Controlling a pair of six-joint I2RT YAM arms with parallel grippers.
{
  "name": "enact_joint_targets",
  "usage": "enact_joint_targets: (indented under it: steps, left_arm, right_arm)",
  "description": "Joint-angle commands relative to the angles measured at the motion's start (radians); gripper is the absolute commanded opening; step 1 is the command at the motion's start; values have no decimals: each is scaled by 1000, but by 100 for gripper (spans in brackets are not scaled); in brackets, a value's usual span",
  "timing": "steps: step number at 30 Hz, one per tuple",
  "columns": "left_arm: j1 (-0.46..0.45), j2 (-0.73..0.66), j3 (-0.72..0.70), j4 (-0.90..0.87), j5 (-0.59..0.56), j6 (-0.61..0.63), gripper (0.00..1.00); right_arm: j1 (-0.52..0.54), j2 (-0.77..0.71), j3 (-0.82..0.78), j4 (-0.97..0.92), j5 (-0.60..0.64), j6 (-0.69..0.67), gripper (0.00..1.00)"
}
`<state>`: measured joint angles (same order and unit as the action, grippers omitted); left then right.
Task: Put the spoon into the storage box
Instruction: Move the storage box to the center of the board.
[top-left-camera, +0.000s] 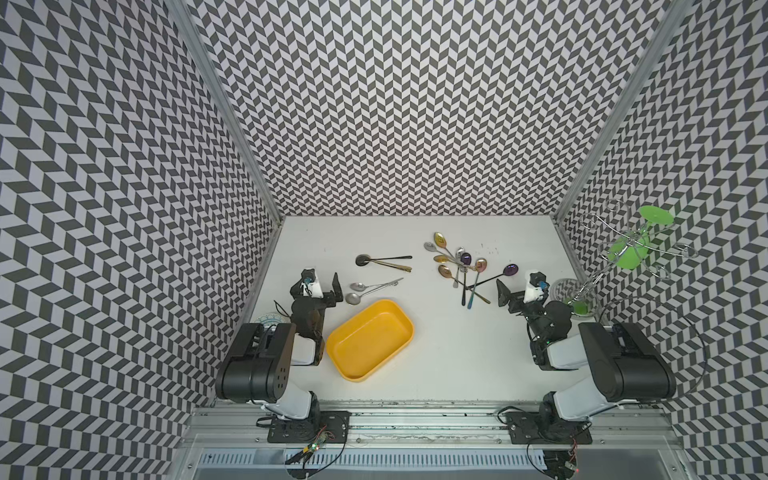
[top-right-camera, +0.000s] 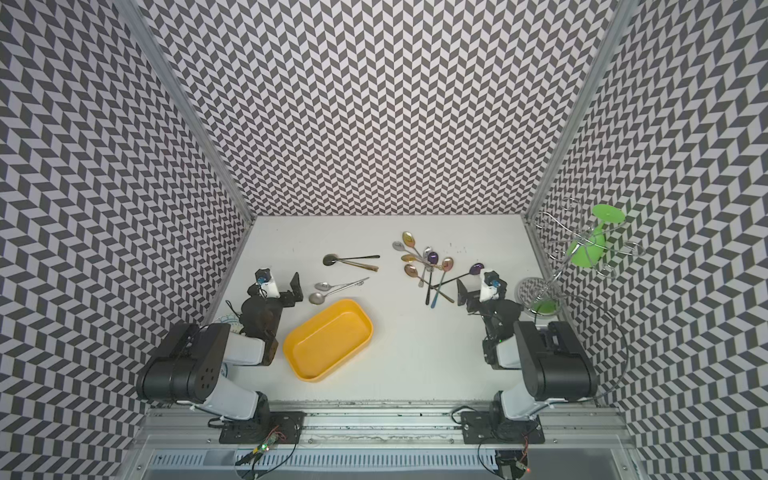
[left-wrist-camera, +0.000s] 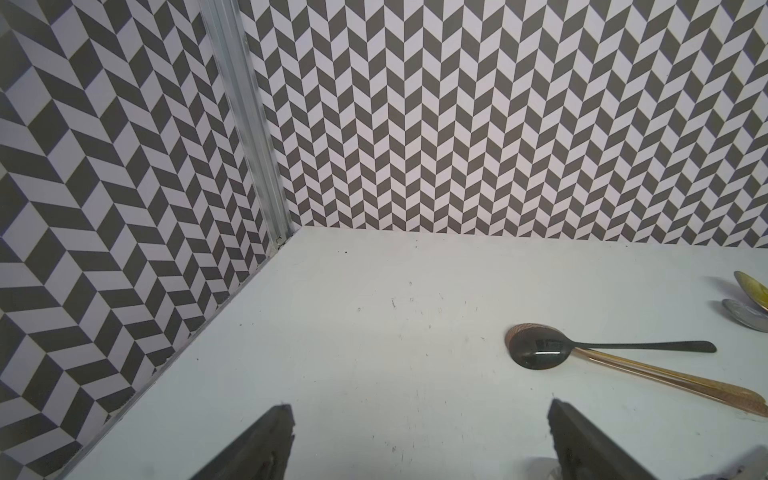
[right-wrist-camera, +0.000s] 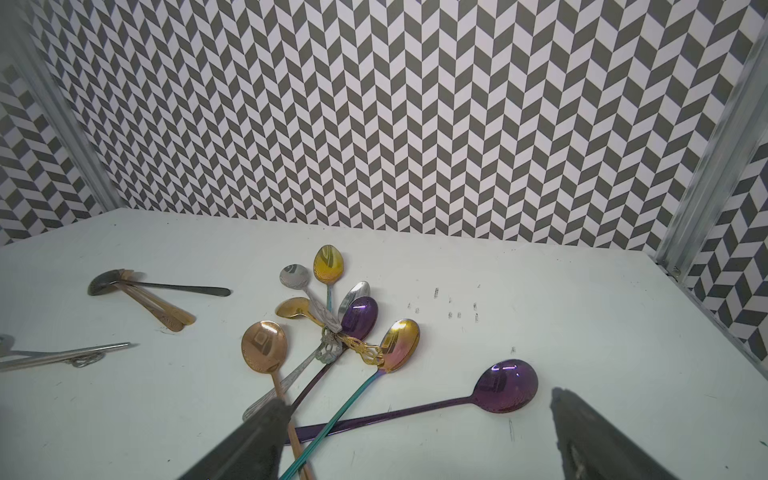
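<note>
Left gripper (left-wrist-camera: 419, 411) and right gripper (right-wrist-camera: 419, 399) stood wide and empty, each facing spoons (top-left-camera: 465, 259) lying on the desk (top-left-camera: 457, 353); the storage box (top-left-camera: 370, 340) (empty) sat beside the left arm (top-left-camera: 257, 361), likely for short carries.

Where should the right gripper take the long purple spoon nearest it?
On the long purple spoon, grip the thin handle just behind the bowl, from straight above, jaws across it. It lies flat on the table; its far end crosses other spoons' handles. The right gripper is open.
</note>
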<state>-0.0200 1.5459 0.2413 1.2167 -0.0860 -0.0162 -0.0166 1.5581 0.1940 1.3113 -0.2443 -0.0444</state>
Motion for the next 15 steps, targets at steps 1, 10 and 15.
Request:
enact_joint_targets:
  steps: [1, 10, 15]
  left_arm:
    - [-5, 3, 15, 12, -9, 8, 100]
    - [-8, 11, 12, 29, -13, 9, 99]
    - [-9, 4, 15, 16, -15, 9, 99]
  right_arm:
    - [-8, 10, 17, 51, -10, -4, 100]
    - [-23, 11, 14, 64, -42, 2, 100]
    - [-17, 9, 16, 55, -28, -3, 100]
